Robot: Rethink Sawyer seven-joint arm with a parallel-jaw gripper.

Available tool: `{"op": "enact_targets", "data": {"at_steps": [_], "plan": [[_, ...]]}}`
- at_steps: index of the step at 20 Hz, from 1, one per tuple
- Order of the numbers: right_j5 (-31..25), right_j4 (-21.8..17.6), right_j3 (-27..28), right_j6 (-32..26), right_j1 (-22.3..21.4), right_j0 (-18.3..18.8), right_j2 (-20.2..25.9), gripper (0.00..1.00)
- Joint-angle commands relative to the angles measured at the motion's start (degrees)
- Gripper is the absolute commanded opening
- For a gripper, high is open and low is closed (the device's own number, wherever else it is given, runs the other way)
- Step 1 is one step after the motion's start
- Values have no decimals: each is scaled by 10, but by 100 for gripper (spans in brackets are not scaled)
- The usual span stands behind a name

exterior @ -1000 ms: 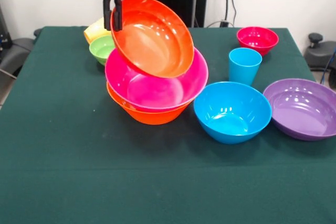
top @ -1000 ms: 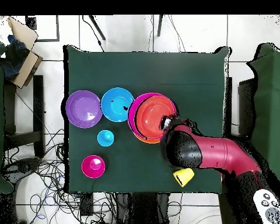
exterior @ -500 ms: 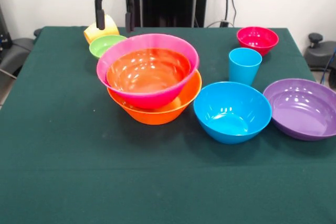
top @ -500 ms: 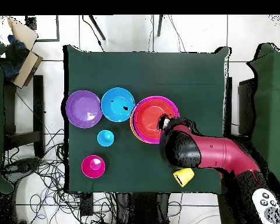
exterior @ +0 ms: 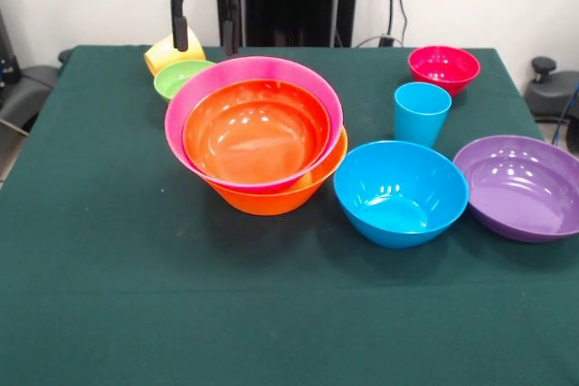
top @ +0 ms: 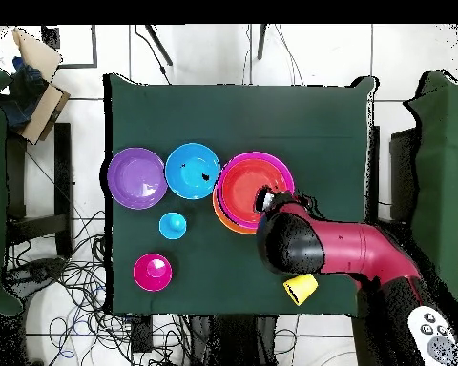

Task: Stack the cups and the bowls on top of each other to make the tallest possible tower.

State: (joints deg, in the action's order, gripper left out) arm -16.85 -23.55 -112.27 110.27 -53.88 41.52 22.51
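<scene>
The tower [exterior: 258,137] is sitting left of the middle of the bench [exterior: 109,296]: a red-orange bowl [exterior: 256,131] is nesting inside the large pink bowl [exterior: 194,101], which is resting, tilted a little, in the large orange bowl [exterior: 298,189]. The blue bowl [exterior: 400,192], purple bowl [exterior: 520,185], magenta bowl [exterior: 443,68] and green bowl [exterior: 179,78] are all sitting empty, as is the light blue cup [exterior: 422,111].

The hand [exterior: 204,41] is hanging above the far rim of the tower, clear of it, with its two fingers [exterior: 179,29] spread apart and gripping nothing. The green bowl and the yellow cup [exterior: 166,53], which is lying on its side, are sitting just beside it; in the overhead view the arm is covering the green bowl.

Seven bowls are showing: three in the tower and four alone. Two cups are showing. The blue bowl is standing just beside the tower, with the light blue cup behind it.
</scene>
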Motion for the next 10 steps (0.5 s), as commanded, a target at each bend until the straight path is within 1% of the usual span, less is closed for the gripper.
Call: {"op": "enact_targets", "data": {"at_steps": [1, 5, 7, 8, 9, 10], "plan": [[-59, -5, -6, -15, -4, -17, 26, 100], [-60, -7, -14, -20, -16, -16, 27, 100], [-86, 7, -29, -26, -51, -16, 27, 100], [-130, 28, -36, -39, -86, -17, 25, 100], [-157, 41, -38, -46, -106, -18, 24, 100], [-201, 61, -37, -56, -135, -23, 19, 100]]}}
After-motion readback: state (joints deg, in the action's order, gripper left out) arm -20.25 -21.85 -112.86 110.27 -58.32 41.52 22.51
